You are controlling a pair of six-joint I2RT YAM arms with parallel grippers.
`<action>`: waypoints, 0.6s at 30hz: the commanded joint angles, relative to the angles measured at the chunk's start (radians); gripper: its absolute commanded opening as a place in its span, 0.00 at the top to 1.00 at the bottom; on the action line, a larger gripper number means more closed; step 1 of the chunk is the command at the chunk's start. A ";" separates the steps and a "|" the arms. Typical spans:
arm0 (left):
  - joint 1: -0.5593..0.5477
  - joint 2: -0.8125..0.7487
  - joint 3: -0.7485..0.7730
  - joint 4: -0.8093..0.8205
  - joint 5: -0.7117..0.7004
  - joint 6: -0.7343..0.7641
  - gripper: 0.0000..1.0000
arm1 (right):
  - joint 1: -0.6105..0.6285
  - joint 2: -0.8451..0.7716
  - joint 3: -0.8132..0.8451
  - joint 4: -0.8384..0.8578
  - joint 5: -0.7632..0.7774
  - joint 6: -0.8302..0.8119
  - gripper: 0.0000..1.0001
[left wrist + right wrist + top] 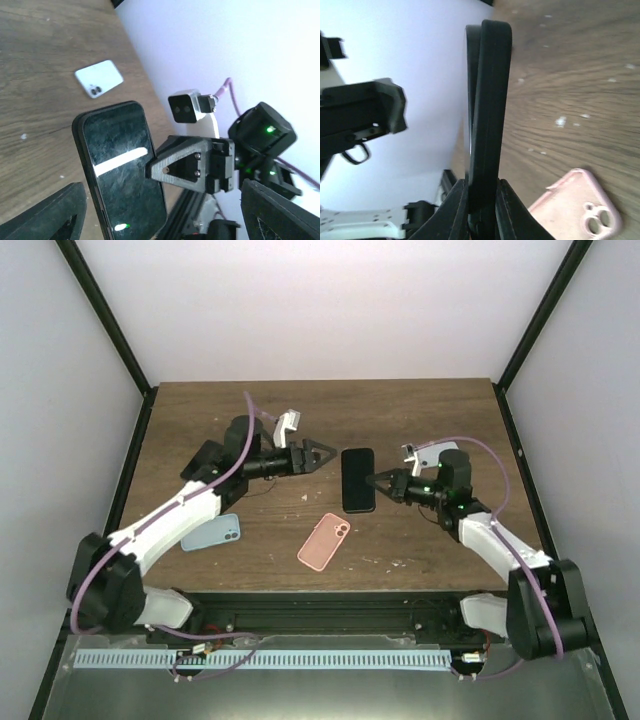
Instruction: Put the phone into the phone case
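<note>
My right gripper (pixel 378 483) is shut on the right edge of a black phone (pixel 358 480) and holds it above the table's middle. The right wrist view shows the phone edge-on (pixel 487 100) between the pads (pixel 482 182). My left gripper (pixel 322 455) is open and empty, just left of the phone. Its view shows the glossy screen (pixel 125 165) with the right gripper's finger (pixel 185 162) on it. A pink phone case (pixel 323 541) with a camera cutout lies on the table below the phone, also in the right wrist view (pixel 575 210).
A light blue phone-shaped thing (pixel 212 532) lies on the wooden table (pixel 420 420) under my left arm. A pale one with two lens holes (pixel 98 78) shows in the left wrist view. A black rail (pixel 330 605) runs along the near edge. White walls surround the table.
</note>
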 commanded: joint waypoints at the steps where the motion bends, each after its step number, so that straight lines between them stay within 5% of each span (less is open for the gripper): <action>1: 0.005 -0.112 -0.071 0.006 0.045 -0.018 0.12 | 0.005 -0.092 0.053 0.182 -0.163 0.127 0.97; 12: 0.004 -0.163 -0.198 0.511 0.228 -0.303 0.27 | 0.084 -0.149 0.080 0.506 -0.243 0.405 0.92; 18: 0.004 -0.165 -0.218 0.586 0.233 -0.344 0.39 | 0.123 -0.141 0.075 0.572 -0.218 0.470 0.92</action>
